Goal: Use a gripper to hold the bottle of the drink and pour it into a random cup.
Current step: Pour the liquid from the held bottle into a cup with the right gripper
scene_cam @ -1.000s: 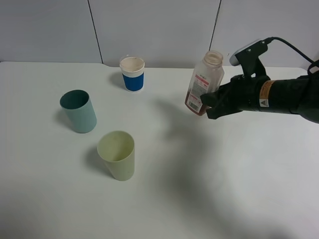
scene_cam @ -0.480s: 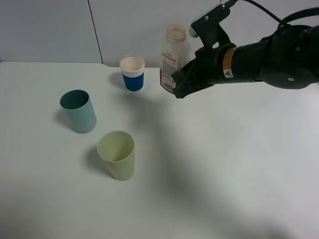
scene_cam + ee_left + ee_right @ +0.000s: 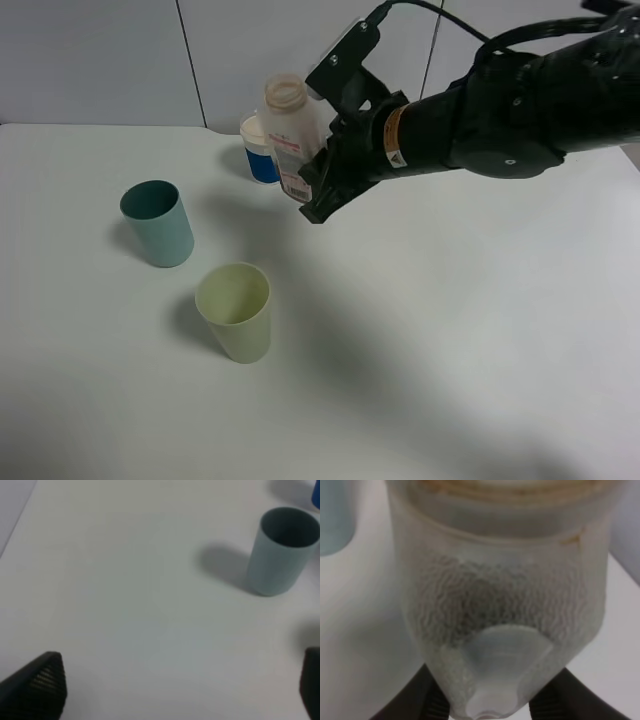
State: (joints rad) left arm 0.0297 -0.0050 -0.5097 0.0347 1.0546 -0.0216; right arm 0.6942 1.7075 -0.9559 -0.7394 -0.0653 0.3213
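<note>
Hanging clear of the bench (image 3: 450, 350), the bottle (image 3: 285, 135) is close to upright with its open mouth at the top, leaning a little. The right tool (image 3: 305, 187) pinches its lower body between two black fingers (image 3: 422, 700). The right wrist view is filled by the bottle's clouded wall, with something dark showing through it. In the high view the bottle partly covers the white cup with a blue band (image 3: 258, 160), which stands behind it at the back of the bench. The yellow-green cup (image 3: 236, 312) stands upright nearer the front and well apart from the bottle, lower and to the left in that view. The teal cup (image 3: 158, 222) stands upright further left. The left tool (image 3: 175, 690) is spread wide over bare bench, holding nothing, with the teal cup ahead of it.
</note>
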